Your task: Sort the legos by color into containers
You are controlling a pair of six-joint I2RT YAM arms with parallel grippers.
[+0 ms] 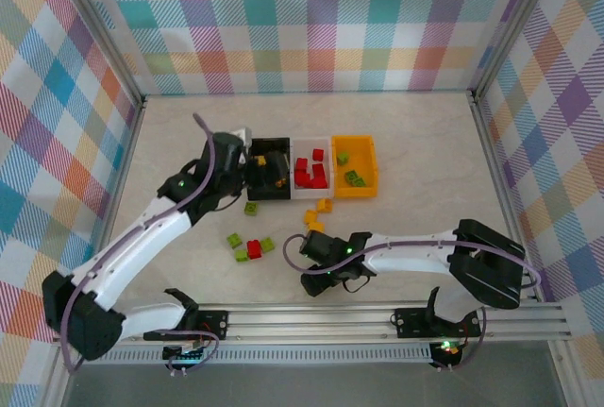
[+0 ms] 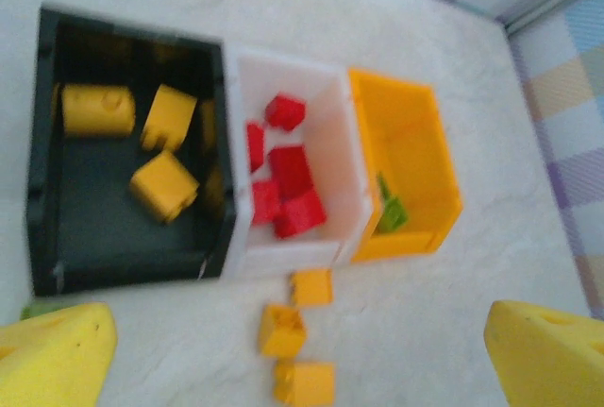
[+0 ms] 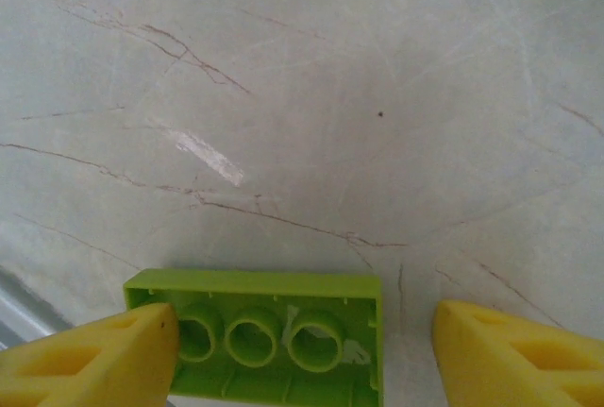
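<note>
One pale marbled table (image 1: pixel 425 143) carries everything. Left arm (image 1: pixel 142 237) reaches up to the black bin (image 2: pixel 42 143). Right arm (image 1: pixel 415 248) lies low across the near part of the table.

Bins stand in a row, touching side to side: the black one, then white bin (image 2: pixel 283 62), then orange bin (image 2: pixel 415 133).

Left gripper (image 2: pixel 302 331) is spread wide, nothing between its yellow fingers (image 2: pixel 57 360), hovering near the black bin.

Right gripper (image 3: pixel 307 317) is also spread, down at the tabletop. An upturned lime green brick (image 3: pixel 283 331) lies flat between its fingers, hollow underside up. One finger (image 3: pixel 104 360) is at the brick's end, contact can't be told. The other finger stands clear of it.

Bin contents:
- Black bin: yellow-orange bricks (image 2: pixel 165 185), at least three.
- White bin: red bricks (image 2: pixel 293 176), about five, bunched together.
- Orange bin: lime green bricks (image 1: pixel 354 178), a few.

Loose on the table:
- Three loose yellow-orange bricks (image 2: pixel 283 331) sit just in front of the white bin.
- Nearer the left arm, a loose red brick (image 1: pixel 254 248) sits in a small cluster with loose green bricks (image 1: pixel 236 240).
- One single green brick (image 1: pixel 252 207) lies just in front of the black bin.
</note>
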